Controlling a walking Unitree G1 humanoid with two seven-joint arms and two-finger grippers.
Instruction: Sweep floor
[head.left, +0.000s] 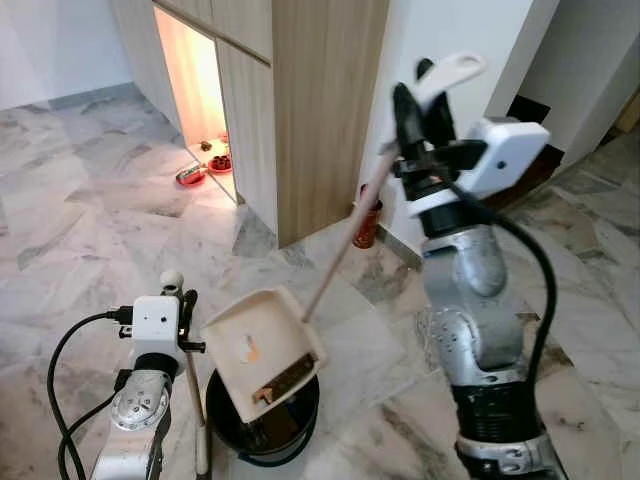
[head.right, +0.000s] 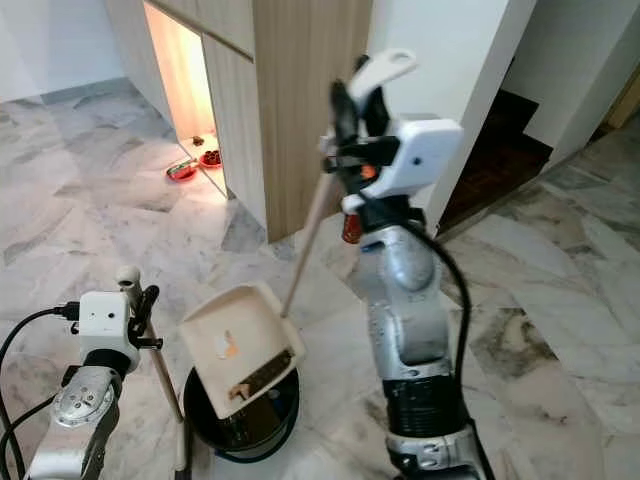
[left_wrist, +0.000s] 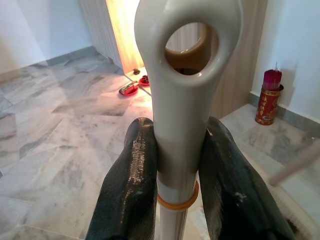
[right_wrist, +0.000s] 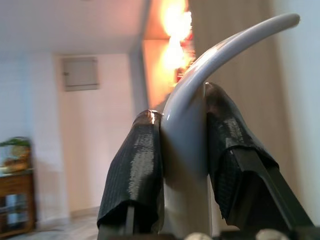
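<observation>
Over the black bin (head.left: 262, 428), I'm tipping the dustpan (head.left: 262, 352) with the right gripper (head.left: 418, 115) clamped on its long handle. Left gripper (left_wrist: 175, 170) is clamped on the broom handle (left_wrist: 182, 85) beside the bin. Risk: tilting further could spill debris past the rim, or slip the handle.

the dustpan (head.left: 262, 345) covers most of the black bin (head.left: 262, 420) beneath it, so the bin's contents stay hidden. the broom handle (head.left: 196, 420) runs off the bottom edge, its bristles cut away. the small bowls (head.left: 205, 165) in the lit alcove are too small to identify.
</observation>
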